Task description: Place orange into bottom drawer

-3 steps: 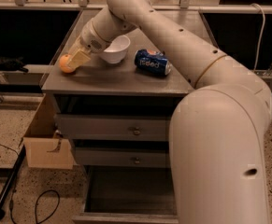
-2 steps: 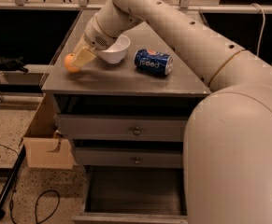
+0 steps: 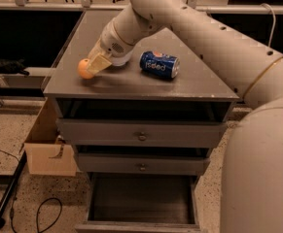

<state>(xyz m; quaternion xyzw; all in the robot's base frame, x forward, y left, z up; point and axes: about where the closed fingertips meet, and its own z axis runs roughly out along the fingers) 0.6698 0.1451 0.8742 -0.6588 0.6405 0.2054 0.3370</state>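
The orange [image 3: 84,69] is at the front left of the grey cabinet top [image 3: 146,84], just above or on the surface. My gripper [image 3: 90,67] reaches down from the right and its beige fingers [image 3: 101,62] close around the orange. The bottom drawer [image 3: 141,200] stands pulled open below, its dark inside bare. The arm hides most of the white bowl [image 3: 124,58] behind the gripper.
A blue soda can [image 3: 159,64] lies on its side right of the gripper. The two upper drawers [image 3: 141,136] with round knobs are closed. A cardboard box [image 3: 46,154] stands left of the cabinet, with a black pole [image 3: 7,195] and a cable [image 3: 44,212] on the floor.
The gripper and the orange have shifted a little to the right along the cabinet top, away from the left edge. The can has stayed put.
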